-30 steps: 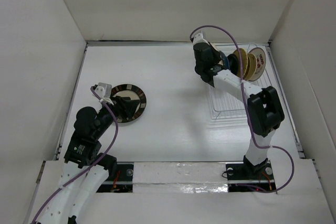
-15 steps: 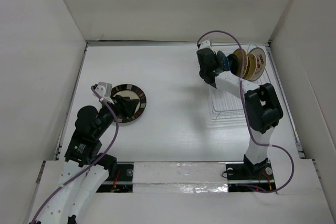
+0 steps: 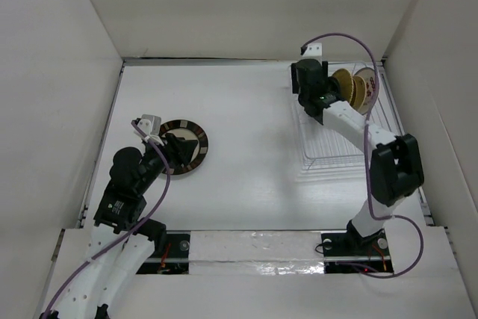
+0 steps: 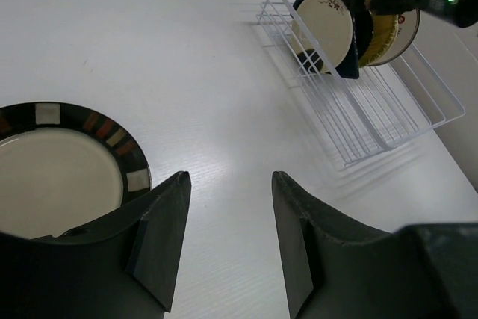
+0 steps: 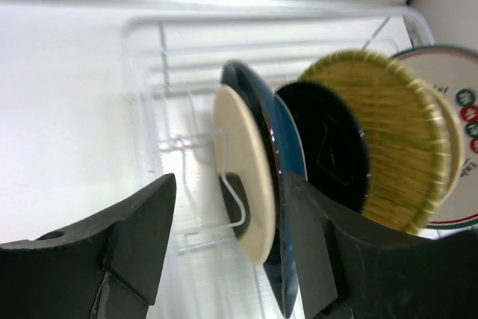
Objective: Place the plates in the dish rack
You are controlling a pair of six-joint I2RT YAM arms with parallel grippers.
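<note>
Pickup step: the spread left gripper (image 4: 228, 184) must slide left onto the brown-rimmed plate (image 4: 45, 177); right gripper (image 5: 228, 182) spread, empty

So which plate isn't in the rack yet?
The dark-rimmed cream plate, flat beside the left gripper; the other plates stand upright in the dish rack.

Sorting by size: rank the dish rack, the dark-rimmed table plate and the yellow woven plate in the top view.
1. dish rack
2. dark-rimmed plate, lying flat
3. yellow woven plate, standing nearly edge-on, so its true size is unsure
</note>
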